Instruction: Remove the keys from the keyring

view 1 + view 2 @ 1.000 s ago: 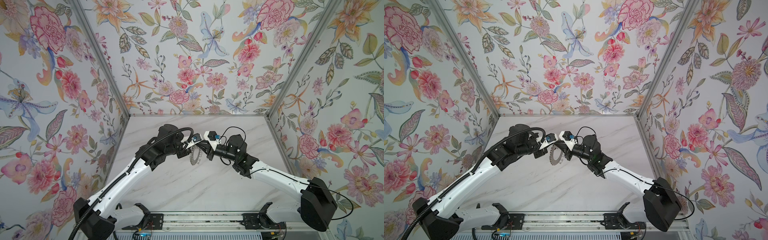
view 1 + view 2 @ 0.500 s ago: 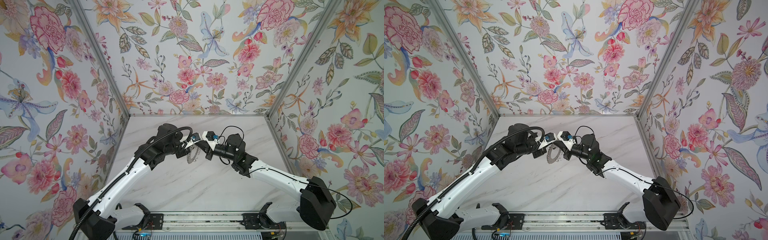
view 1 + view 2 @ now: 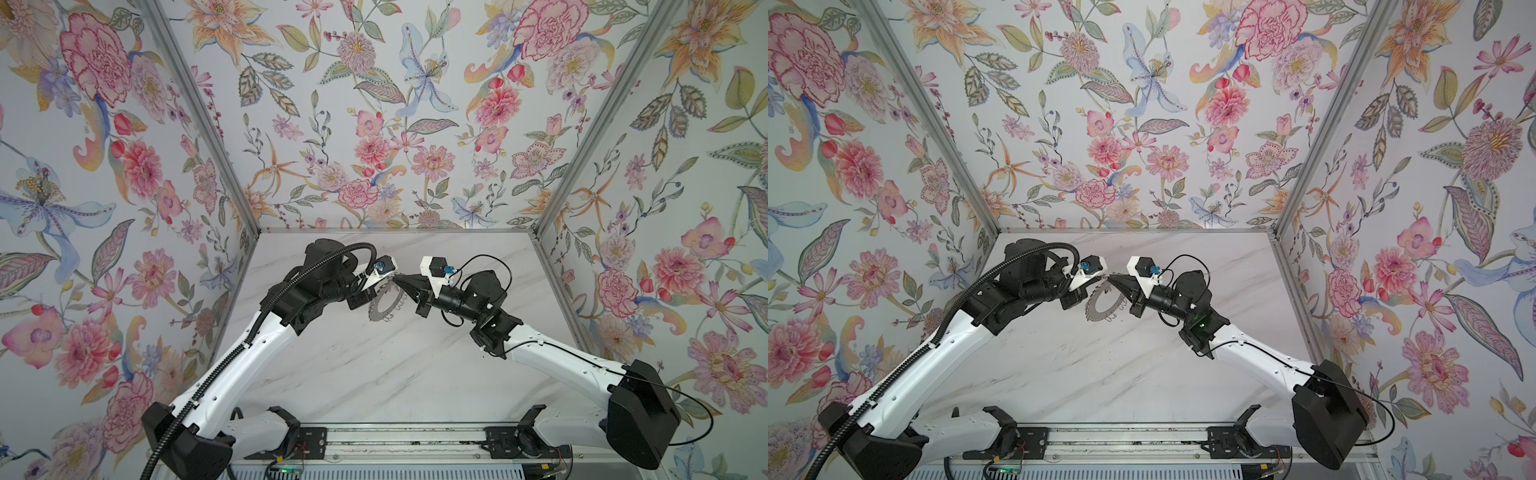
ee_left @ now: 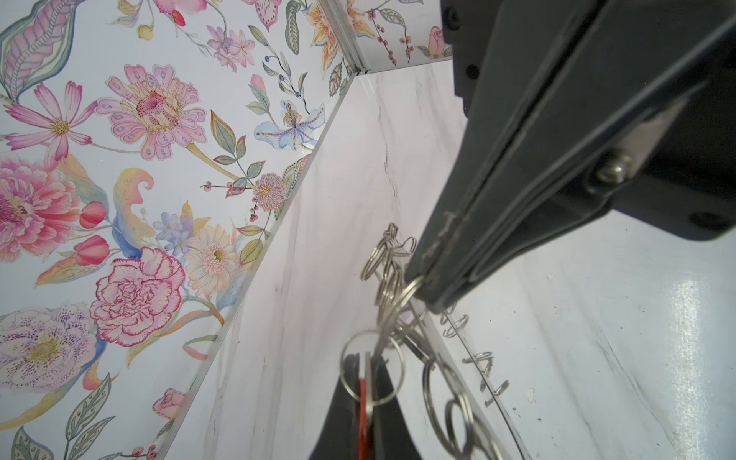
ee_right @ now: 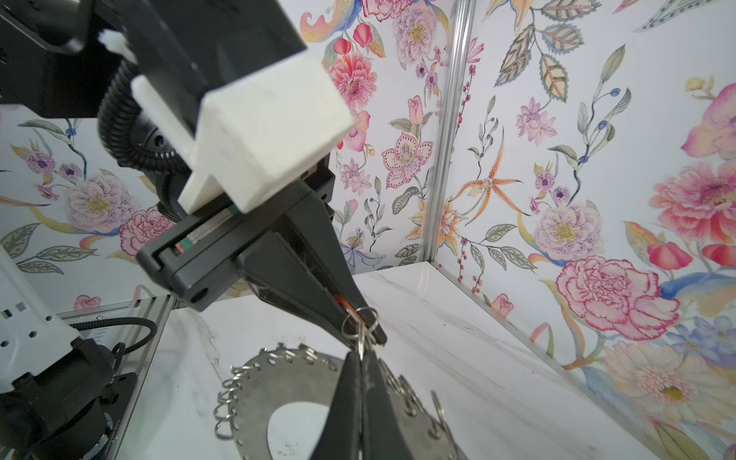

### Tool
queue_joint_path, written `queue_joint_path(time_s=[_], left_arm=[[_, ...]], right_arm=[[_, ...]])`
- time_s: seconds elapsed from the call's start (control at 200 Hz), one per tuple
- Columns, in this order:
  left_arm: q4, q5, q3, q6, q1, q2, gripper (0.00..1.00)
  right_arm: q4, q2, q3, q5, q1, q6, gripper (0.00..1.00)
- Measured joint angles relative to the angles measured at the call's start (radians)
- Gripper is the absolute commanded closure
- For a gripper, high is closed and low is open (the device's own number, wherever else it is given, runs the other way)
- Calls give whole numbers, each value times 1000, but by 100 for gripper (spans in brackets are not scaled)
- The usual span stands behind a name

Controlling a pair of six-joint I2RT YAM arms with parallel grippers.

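Between left fingers (image 4: 338, 432), wrist views alone show fob (image 4: 363, 418).

Across both top views, the white marble tabletop (image 3: 374, 374) is lying bare from 4 through 6 to 8 o'clock of the large flat silver metal keyring (image 3: 376, 313), leaving wide passage between the white left arm (image 3: 257, 353) and white right arm (image 3: 552, 357). Those arms are blocking 9 and 3 o'clock. At 12 o'clock the left gripper (image 5: 372, 332), clamping an orange-red plastic fob (image 4: 362, 406), and the right gripper (image 4: 422, 294), pinching a small silver wire loop (image 4: 411, 286), are meeting tip to tip, closing that approach. Beyond, bare marble is running to the floral-papered back wall (image 3: 374, 124); a black-and-silver rail (image 3: 399, 440) is bounding 6 o'clock.
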Motion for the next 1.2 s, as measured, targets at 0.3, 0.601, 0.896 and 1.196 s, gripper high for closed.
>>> queue_joint_path(time_s=[0.3, 0.601, 0.896, 1.196], left_arm=[[10, 50, 9, -31, 17, -2, 100], [7, 37, 9, -32, 21, -33, 100], [-2, 7, -5, -2, 21, -42, 100], [13, -11, -85, 92, 21, -65, 100]], right_arm=[[186, 89, 2, 2, 0, 98, 99], [237, 161, 2, 21, 2, 129, 77], [-2, 101, 23, 58, 11, -17, 67], [-343, 6, 142, 86, 34, -263, 68]])
